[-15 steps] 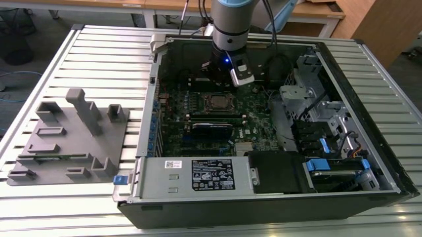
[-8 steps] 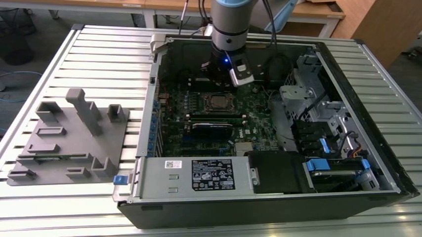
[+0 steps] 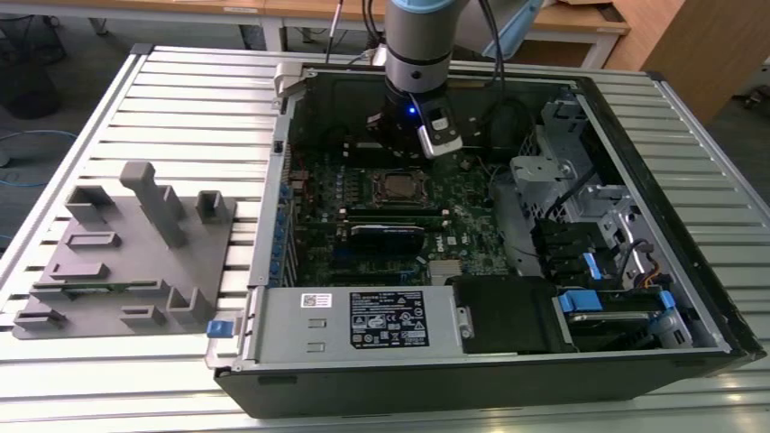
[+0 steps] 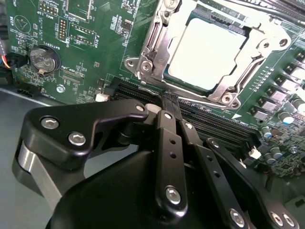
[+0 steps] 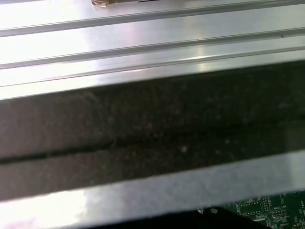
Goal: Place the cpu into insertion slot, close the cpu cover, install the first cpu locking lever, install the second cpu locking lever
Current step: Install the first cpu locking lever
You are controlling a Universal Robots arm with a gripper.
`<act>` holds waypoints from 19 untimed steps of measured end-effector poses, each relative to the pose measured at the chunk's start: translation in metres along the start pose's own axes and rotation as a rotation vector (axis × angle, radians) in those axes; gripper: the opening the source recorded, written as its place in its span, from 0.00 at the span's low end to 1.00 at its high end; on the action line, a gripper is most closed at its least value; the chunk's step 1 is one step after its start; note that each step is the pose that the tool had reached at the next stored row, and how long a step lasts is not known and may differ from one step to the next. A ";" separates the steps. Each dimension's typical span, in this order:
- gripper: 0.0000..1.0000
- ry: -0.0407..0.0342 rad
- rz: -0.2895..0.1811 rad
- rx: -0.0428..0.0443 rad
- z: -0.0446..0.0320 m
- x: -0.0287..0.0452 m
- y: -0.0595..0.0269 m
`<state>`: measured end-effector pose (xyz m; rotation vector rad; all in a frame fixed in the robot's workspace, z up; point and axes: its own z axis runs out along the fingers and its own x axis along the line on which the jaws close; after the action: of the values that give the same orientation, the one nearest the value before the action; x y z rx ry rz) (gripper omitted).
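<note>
Closest thing in the second wrist view is the gripper (image 4: 170, 101). Its black fingers (image 4: 167, 143) are pressed together at the tips, and I can't see anything pinched between them. The tips sit right over the long black memory slots (image 4: 209, 121), just beside the socket and not touching it as far as I can tell.

Right past that, the cpu (image 4: 207, 47) is already sitting in the insertion slot (image 3: 374, 188). The cpu cover (image 4: 145, 64) is folded down flat over it, so the pale metal top shows through the square window. Silvery lever rods run along two sides of the frame, but honestly I can't tell if they're hooked under their catches. A coin battery (image 4: 44, 58) sits further off on the green board (image 4: 95, 71).

In the exterior view, the power supply (image 3: 361, 320) is at the near edge of the open case (image 3: 481, 388). The socket is mid-board behind it, and the arm (image 3: 417, 36) drops in just beyond that. A grey fixture (image 3: 121, 253) sits on the slatted table (image 3: 180, 99), on the exterior view's left and close beside the case.

The first wrist view catches the table slats, a dark case wall (image 5: 143, 129) and a corner of the board.
</note>
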<state>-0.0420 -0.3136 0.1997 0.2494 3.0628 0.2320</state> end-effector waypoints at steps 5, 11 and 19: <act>0.11 -0.0104 -0.002 -0.0018 0.0000 0.0012 0.0000; 0.11 -0.0173 -0.003 -0.0029 -0.0001 0.0033 -0.0003; 0.11 -0.0241 -0.002 -0.0039 0.0001 0.0036 0.0003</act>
<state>-0.0456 -0.3127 0.1995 0.2465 3.0384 0.2331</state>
